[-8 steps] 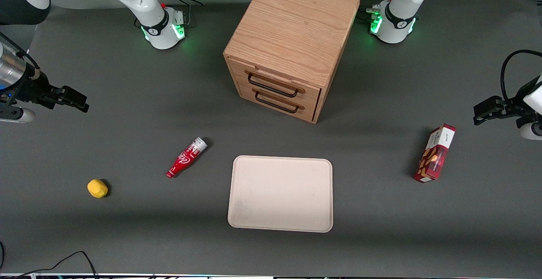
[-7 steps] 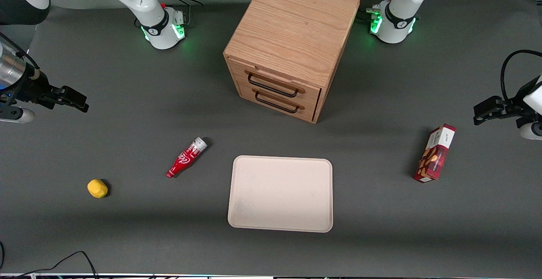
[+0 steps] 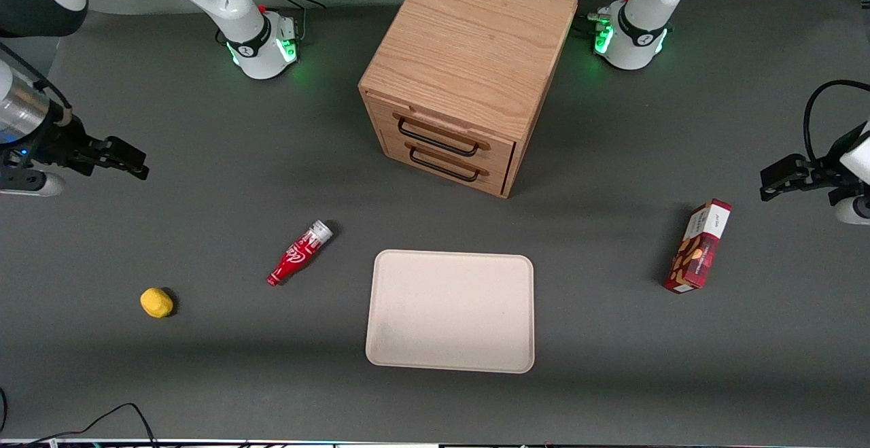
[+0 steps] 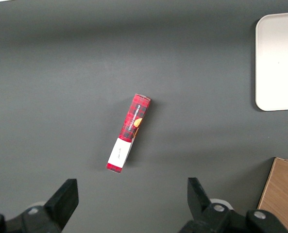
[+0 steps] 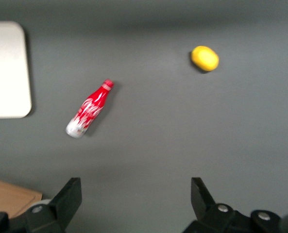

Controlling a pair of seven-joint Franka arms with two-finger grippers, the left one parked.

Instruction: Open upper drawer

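The light oak cabinet (image 3: 469, 60) stands in the middle of the table, toward the arm bases. Its upper drawer (image 3: 442, 132) is closed, with a long black wire handle (image 3: 437, 139) across its front; the lower twin drawer (image 3: 445, 162) sits under it. My right gripper (image 3: 129, 159) hovers above the table at the working arm's end, well away from the cabinet. Its fingers are wide open and empty, as the right wrist view (image 5: 134, 194) shows. A corner of the cabinet (image 5: 10, 196) shows in that view.
A red bottle (image 3: 299, 253) lies on the table nearer the front camera than the cabinet. A yellow lemon (image 3: 156, 302) lies near it. A cream tray (image 3: 450, 311) lies in front of the drawers. A red box (image 3: 699, 246) lies toward the parked arm's end.
My right gripper has moved slightly toward the cabinet. The drawers and the objects on the table have not moved.
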